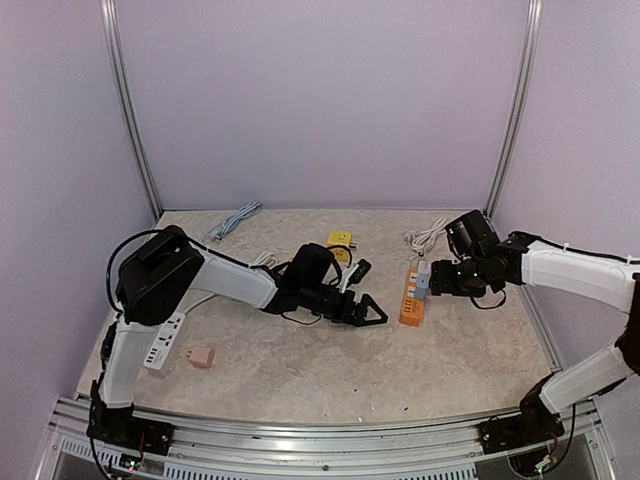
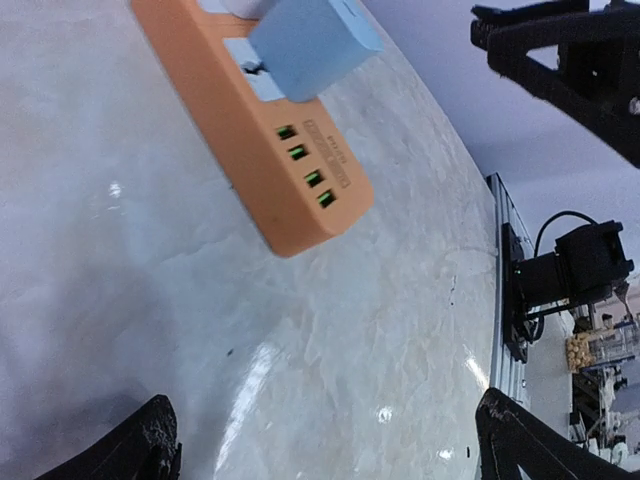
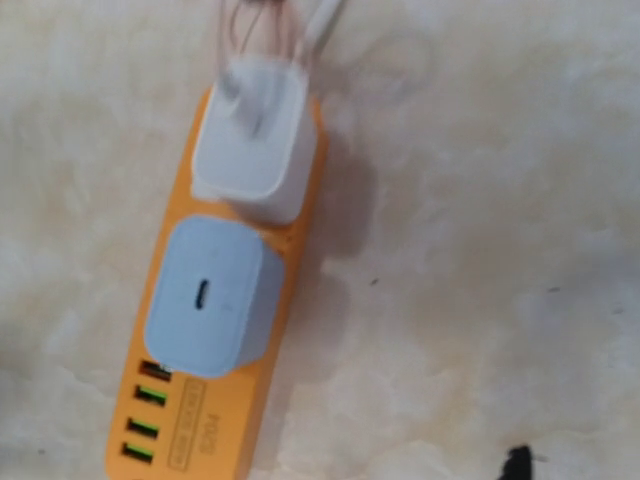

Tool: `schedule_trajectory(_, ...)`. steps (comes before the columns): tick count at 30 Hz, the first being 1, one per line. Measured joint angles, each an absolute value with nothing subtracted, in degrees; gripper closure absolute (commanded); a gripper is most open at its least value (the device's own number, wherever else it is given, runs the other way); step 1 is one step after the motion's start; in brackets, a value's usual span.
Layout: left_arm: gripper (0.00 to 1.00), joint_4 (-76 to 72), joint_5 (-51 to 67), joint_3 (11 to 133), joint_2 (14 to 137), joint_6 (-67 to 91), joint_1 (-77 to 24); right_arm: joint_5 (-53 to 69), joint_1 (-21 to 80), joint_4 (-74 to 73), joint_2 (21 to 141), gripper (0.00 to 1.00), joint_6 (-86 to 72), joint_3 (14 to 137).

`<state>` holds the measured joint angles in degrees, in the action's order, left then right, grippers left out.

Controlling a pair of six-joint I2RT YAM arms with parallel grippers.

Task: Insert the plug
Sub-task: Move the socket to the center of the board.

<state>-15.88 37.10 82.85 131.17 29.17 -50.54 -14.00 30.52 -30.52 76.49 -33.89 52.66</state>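
Blue plug (image 3: 208,298): sits on the orange power strip (image 3: 222,440), between the white charger (image 3: 255,150) and the strip's USB ports. It looks seated flush, but that is a judgement only.

Left gripper (image 2: 330,450): fingers spread wide, empty, near the strip's USB end.

Right gripper (image 1: 436,280): just beside the strip's charger end. Fingers part open.

Handling: the plug is a small rigid plastic block, light and smooth-faced, likely slippery. Pinch across opposite flat sides and push straight in. The strip is light and may slide on the surface (image 3: 480,300), so brace it.
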Motion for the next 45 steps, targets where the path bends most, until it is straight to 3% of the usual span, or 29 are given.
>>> schedule_trajectory(10, 0.01, -7.7, 18.4, 64.0, 100.9, 28.8, -46.5, -14.9, 35.9, -25.9, 94.9, 0.25, -34.2, 58.2)
schedule_trajectory(20, 0.01, 0.3, 7.2, 56.1, 83.3, 29.5, -47.6, -17.6, 38.3, -23.7, 103.8, 0.27, -37.1, 61.1)
schedule_trajectory(27, 0.01, 2.8, 3.6, 53.9, 75.6, 29.6, -48.1, -21.3, 38.9, -23.6, 104.9, 0.38, -39.2, 60.9)
schedule_trajectory(31, 0.01, 2.9, 2.7, 53.7, 74.3, 29.6, -48.1, -23.6, 38.9, -24.4, 104.9, 0.48, -39.6, 60.9)
schedule_trajectory(45, 0.01, 3.1, 2.6, 53.7, 74.2, 29.3, -48.1, -22.9, 34.2, -23.7, 104.1, 0.51, -37.8, 60.1)
